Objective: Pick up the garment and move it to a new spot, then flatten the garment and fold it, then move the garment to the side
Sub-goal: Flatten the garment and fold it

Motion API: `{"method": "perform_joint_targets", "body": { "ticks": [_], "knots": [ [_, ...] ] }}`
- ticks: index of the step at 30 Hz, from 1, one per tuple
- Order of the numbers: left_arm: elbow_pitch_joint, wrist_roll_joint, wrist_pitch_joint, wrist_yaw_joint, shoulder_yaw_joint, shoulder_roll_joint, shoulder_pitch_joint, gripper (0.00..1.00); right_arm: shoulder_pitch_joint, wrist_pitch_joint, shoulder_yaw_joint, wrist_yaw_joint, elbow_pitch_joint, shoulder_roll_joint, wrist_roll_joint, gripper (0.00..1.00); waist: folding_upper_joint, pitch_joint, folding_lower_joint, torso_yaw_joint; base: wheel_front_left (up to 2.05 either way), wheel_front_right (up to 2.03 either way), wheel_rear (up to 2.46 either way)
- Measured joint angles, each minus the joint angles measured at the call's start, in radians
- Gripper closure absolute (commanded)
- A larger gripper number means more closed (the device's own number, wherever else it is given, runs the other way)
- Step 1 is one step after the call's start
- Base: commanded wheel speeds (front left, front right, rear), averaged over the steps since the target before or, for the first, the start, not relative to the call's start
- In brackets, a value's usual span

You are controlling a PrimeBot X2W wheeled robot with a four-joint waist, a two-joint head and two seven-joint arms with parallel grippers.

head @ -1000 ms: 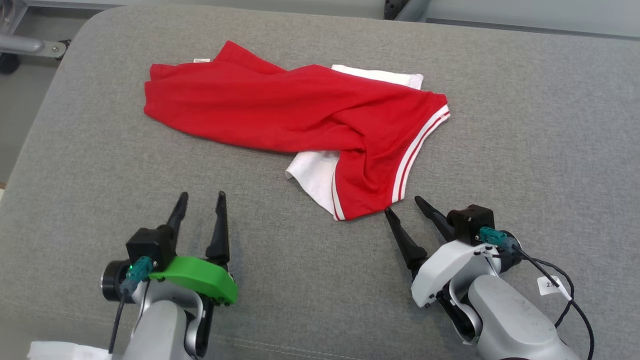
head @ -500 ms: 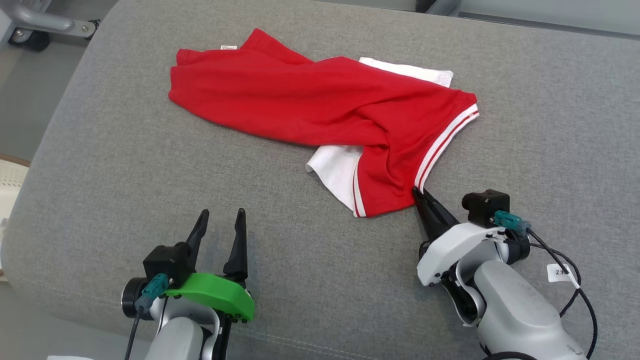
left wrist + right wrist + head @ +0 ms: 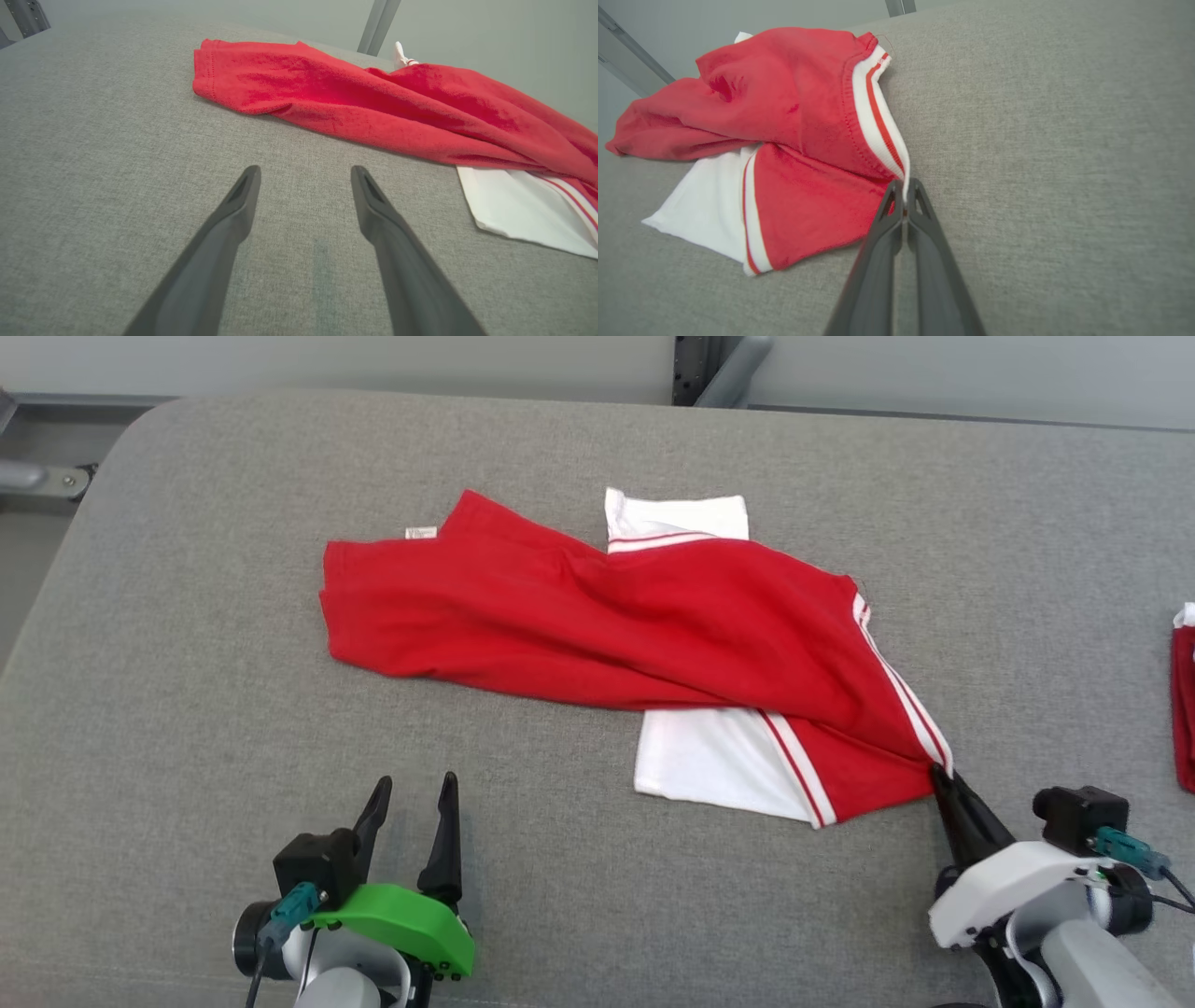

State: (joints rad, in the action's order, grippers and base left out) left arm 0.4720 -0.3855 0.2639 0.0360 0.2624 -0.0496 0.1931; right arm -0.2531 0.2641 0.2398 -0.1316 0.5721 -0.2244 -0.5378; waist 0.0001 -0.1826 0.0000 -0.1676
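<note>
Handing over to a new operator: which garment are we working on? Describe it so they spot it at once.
On the grey cushion, look to the middle: the garment lies crumpled there, red with white parts. Its striped edge is pinched in the shut right tool at the near right. The other red cloth sits apart, far to the right, untouched.

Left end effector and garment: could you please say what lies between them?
Bare grey cushion lies between the left end effector and the garment, clearest in the left wrist view.
</note>
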Motion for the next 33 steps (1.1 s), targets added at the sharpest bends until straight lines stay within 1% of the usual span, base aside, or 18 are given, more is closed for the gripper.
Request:
{"method": "perform_joint_targets", "body": {
  "ticks": [3,4,5,6,7,8,12,14,18,23,26,33],
  "knots": [
    [0.017,-0.002,0.000,0.000,0.002,0.000,-0.008,0.00,0.043,0.000,-0.030,0.000,-0.007,-0.045,-0.001,1.00,0.0000,0.026,0.0000,0.024,0.00,0.00,0.00],
    [0.026,-0.006,0.000,0.000,0.003,0.000,-0.016,0.00,0.054,0.000,-0.048,0.000,0.001,-0.073,0.002,1.00,0.0000,0.043,0.0000,0.039,0.00,0.00,0.00],
    [0.030,-0.007,0.000,0.000,0.004,0.000,-0.019,0.00,0.056,0.000,-0.057,0.000,0.008,-0.083,0.005,1.00,0.0000,0.051,0.0000,0.047,0.00,0.00,0.00],
    [0.034,-0.008,0.000,0.000,0.005,0.000,-0.020,0.00,0.056,0.000,-0.066,0.000,0.014,-0.089,0.007,0.58,0.0000,0.058,0.0000,0.053,0.00,0.00,0.00],
    [0.036,-0.009,0.000,0.000,0.004,0.000,-0.021,0.00,0.055,0.000,-0.077,0.000,0.014,-0.091,0.012,0.07,0.0000,0.065,0.0000,0.060,0.00,0.00,0.00],
    [0.040,-0.009,0.000,0.000,0.005,0.000,-0.022,0.00,0.054,0.000,-0.086,0.000,0.009,-0.091,0.021,0.00,0.0000,0.070,0.0000,0.065,0.00,0.00,0.00],
    [0.049,-0.009,0.000,0.000,0.001,0.000,-0.039,0.00,0.040,0.000,-0.132,0.000,-0.039,-0.078,0.091,0.00,0.0000,0.087,0.0000,0.081,0.00,0.00,0.00],
    [0.051,-0.009,0.000,-0.002,-0.007,0.000,-0.040,0.00,0.042,0.000,-0.142,0.000,-0.066,-0.052,0.131,0.00,0.0000,0.089,0.0000,0.085,0.00,0.00,0.00],
    [0.055,0.007,0.000,-0.014,-0.050,0.000,-0.017,0.00,0.041,0.000,-0.128,0.000,-0.101,-0.007,0.156,0.00,0.0000,0.072,0.0000,0.089,0.00,0.00,0.00],
    [0.108,0.060,0.000,-0.012,-0.129,-0.005,0.132,0.00,0.014,0.000,-0.087,0.000,-0.128,0.010,0.164,0.00,0.0000,0.027,0.0000,0.103,0.00,0.00,0.00],
    [0.170,0.072,0.000,-0.004,-0.172,-0.028,0.225,0.00,-0.010,0.000,-0.063,0.000,-0.143,0.012,0.163,0.00,0.0000,-0.005,0.0000,0.117,0.00,0.00,0.00],
    [0.392,0.061,0.000,0.018,-0.221,-0.067,0.418,0.00,-0.035,0.000,-0.052,0.000,-0.152,0.003,0.157,0.00,0.0000,-0.076,0.0000,0.165,0.00,0.00,0.00]
  ]
}}
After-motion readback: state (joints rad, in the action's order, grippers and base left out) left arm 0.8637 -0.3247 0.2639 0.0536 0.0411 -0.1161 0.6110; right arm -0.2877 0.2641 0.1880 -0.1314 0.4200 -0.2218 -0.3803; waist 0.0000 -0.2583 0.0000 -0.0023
